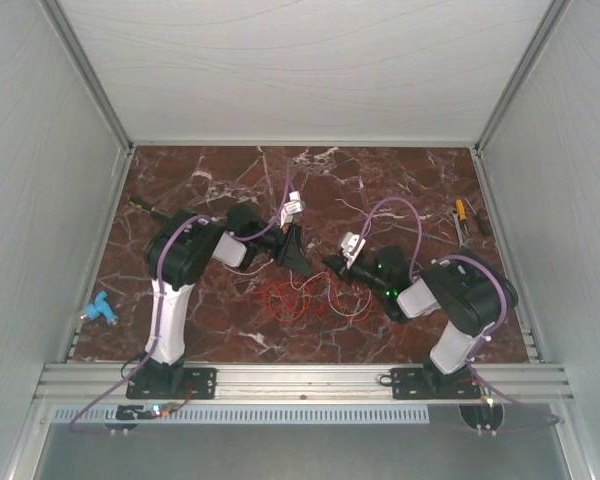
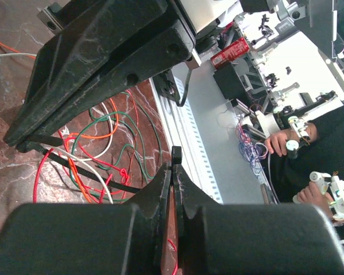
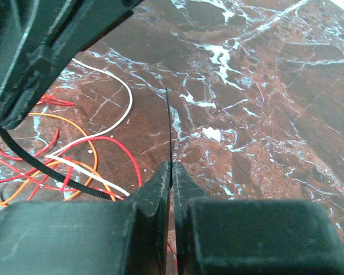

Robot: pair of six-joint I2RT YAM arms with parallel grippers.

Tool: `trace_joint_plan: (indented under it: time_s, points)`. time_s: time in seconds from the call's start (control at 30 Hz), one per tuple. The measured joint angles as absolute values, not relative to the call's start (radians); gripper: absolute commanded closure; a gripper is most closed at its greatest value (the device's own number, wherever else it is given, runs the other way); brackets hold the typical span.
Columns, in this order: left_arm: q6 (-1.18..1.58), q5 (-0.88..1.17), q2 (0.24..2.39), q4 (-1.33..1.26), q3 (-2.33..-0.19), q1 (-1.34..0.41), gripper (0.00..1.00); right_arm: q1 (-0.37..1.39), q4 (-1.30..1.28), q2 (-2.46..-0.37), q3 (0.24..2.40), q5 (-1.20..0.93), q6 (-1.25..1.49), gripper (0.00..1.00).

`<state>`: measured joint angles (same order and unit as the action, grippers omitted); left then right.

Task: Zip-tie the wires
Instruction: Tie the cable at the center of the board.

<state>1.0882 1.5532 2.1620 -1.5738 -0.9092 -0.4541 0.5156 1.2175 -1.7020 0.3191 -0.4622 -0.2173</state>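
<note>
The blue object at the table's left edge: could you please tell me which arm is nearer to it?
Left. The left arm stands just to the right of the blue object; the right arm is far off toward the opposite edge.

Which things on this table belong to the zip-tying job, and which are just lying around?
Job in hand:
- thin coloured wires
- black zip tie, spanning between the two grippers

Lying about:
- yellow-handled screwdriver, far right
- small blue plastic piece, left edge
- dark tool, far left; exact type unclear
</note>
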Motion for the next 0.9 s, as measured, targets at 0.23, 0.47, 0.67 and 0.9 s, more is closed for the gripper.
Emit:
trace_joint_plan:
  time_s: [0.23,0.47,0.67,0.9]
  points:
    - [1.159,1.557,2.149,-1.572,-0.906,-0.453,1.0,0.516,1.248,-1.693,0.287,-0.518,-0.243,1.0]
    - [1.227,1.541,2.057,-1.574,-0.889,-0.453,1.0,0.517,1.264,-1.613,0.26,-0.54,-0.277,1.0]
    - [1.258,1.537,2.028,-1.574,-0.887,-0.453,1.0,0.517,1.312,-1.621,0.248,-0.562,-0.286,1.0]
    - [1.272,1.535,2.028,-1.574,-0.886,-0.453,1.0,0.517,1.369,-1.636,0.246,-0.572,-0.291,1.0]
